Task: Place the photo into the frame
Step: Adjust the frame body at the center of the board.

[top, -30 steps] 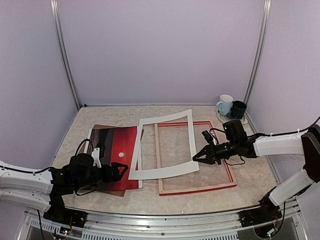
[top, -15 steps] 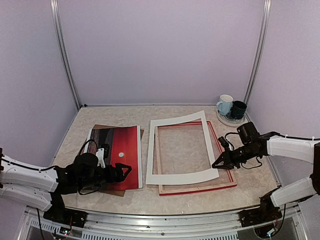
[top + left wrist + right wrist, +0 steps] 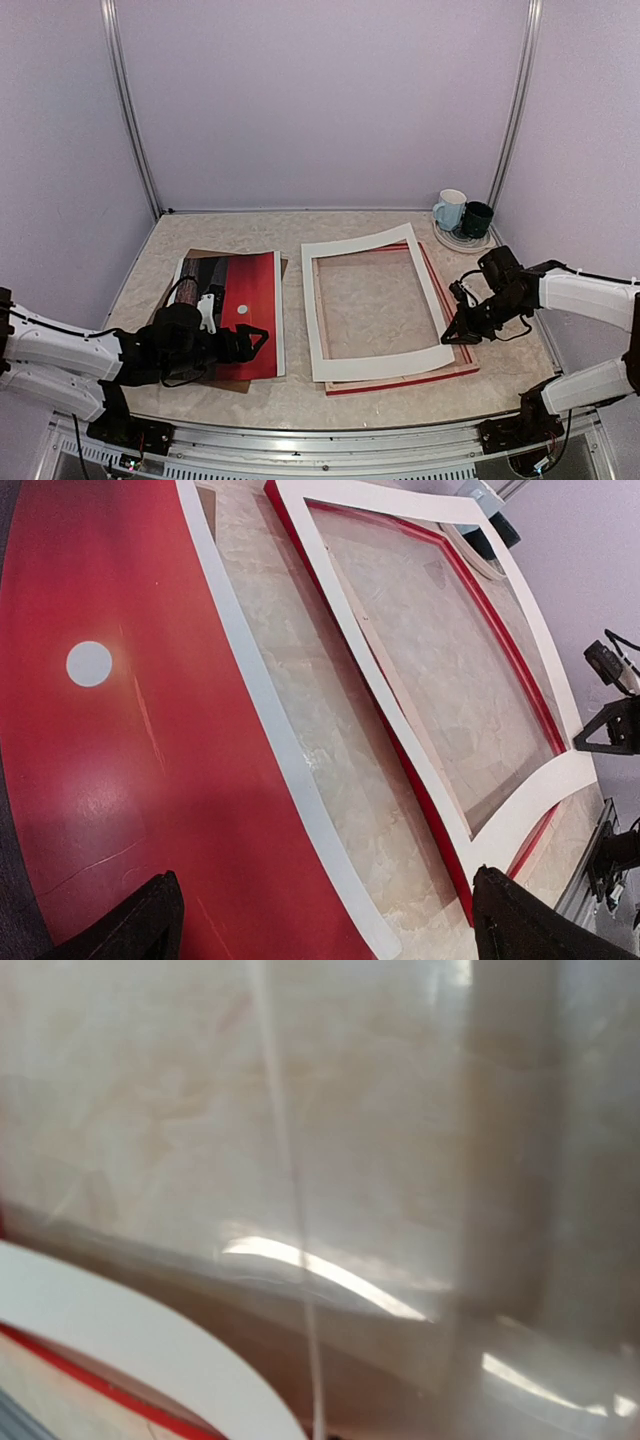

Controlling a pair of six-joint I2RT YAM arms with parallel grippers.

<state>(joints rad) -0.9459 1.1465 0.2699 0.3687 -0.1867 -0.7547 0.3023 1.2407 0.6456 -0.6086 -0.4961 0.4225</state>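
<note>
Red-sky photo (image 3: 240, 300) flat on the counter, left of the frame (image 3: 400, 383) | white mat (image 3: 380, 364) over frame, right gripper (image 3: 462, 335) pinching its corner | left gripper (image 3: 258, 343) wide open over photo | step, likely: seating mat; next: release, grasp photo.

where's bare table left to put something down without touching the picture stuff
Bare strip of table between the photo and the white mat; also the back edge behind both. Crowded: the right side, with the right hand at the mat's corner and mugs behind it.
</note>
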